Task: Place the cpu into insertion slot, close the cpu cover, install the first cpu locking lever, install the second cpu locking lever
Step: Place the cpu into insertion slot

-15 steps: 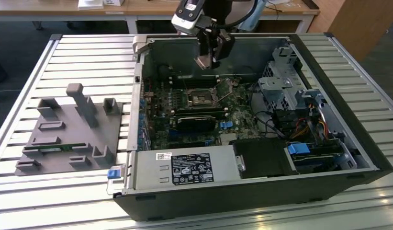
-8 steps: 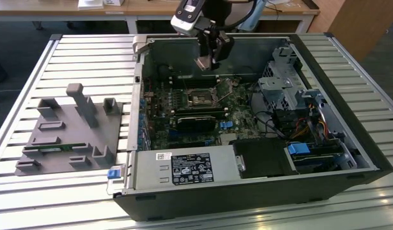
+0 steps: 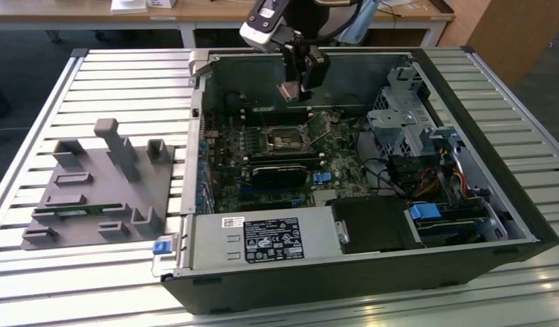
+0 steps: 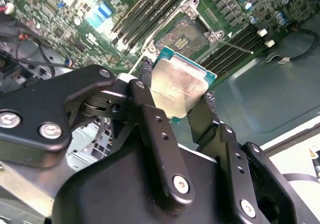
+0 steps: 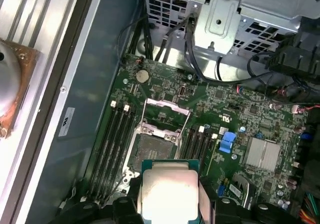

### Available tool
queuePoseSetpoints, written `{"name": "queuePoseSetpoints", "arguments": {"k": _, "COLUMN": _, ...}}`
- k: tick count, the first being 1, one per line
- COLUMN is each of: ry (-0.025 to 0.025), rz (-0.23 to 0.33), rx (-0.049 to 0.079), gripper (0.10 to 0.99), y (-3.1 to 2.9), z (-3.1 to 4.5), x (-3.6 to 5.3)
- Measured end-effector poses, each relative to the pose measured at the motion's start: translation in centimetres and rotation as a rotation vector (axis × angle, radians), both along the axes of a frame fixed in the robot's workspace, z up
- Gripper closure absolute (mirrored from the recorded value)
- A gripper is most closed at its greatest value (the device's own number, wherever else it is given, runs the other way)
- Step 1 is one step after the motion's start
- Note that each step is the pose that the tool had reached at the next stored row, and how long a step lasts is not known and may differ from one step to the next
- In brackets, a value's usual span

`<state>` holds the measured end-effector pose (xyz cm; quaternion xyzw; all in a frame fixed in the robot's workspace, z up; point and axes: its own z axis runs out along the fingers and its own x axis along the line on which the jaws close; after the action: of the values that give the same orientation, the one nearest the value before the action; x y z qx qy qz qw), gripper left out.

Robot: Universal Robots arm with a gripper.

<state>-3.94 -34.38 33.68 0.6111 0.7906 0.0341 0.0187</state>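
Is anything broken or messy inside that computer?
Nothing looks broken or spilled. The slot is empty and its cover is flipped open. That fits, because the gripper holds the cpu above the board, not yet in the slot.

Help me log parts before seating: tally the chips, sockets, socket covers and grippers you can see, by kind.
cpu, clamped between the fingers: 1
insertion slot, bare: 1
cpu cover, swung open: 1
gripper: 1
Total: 4
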Motion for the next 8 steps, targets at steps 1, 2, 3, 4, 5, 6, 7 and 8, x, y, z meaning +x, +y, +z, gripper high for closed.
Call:
{"name": "queuePoseSetpoints", "arguments": {"k": 1, "ry": 0.0, "rz": -0.012, "rx": 0.0, "gripper": 0.549, "y": 0.0, "z": -0.03, "x": 0.0}}
{"name": "queuePoseSetpoints", "arguments": {"k": 2, "ry": 0.0, "rz": -0.026, "rx": -0.001, "gripper": 0.549, "y": 0.0, "z": -0.07, "x": 0.0}}
{"name": "queuePoseSetpoints", "arguments": {"k": 3, "ry": 0.0, "rz": -0.041, "rx": -0.001, "gripper": 0.549, "y": 0.0, "z": -0.1, "x": 0.0}}
{"name": "queuePoseSetpoints", "arguments": {"k": 4, "ry": 0.0, "rz": -0.058, "rx": -0.001, "gripper": 0.549, "y": 0.0, "z": -0.14, "x": 0.0}}
{"name": "queuePoseSetpoints", "arguments": {"k": 5, "ry": 0.0, "rz": -0.075, "rx": -0.001, "gripper": 0.549, "y": 0.0, "z": -0.18, "x": 0.0}}
{"name": "queuePoseSetpoints", "arguments": {"k": 6, "ry": 0.0, "rz": -0.095, "rx": -0.001, "gripper": 0.549, "y": 0.0, "z": -0.23, "x": 0.0}}
{"name": "queuePoseSetpoints", "arguments": {"k": 7, "ry": 0.0001, "rz": -0.112, "rx": -0.001, "gripper": 0.549, "y": 0.0, "z": -0.28, "x": 0.0}}
{"name": "queuePoseSetpoints", "arguments": {"k": 8, "ry": 0.0, "rz": -0.13, "rx": -0.001, "gripper": 0.549, "y": 0.0, "z": -0.34, "x": 0.0}}
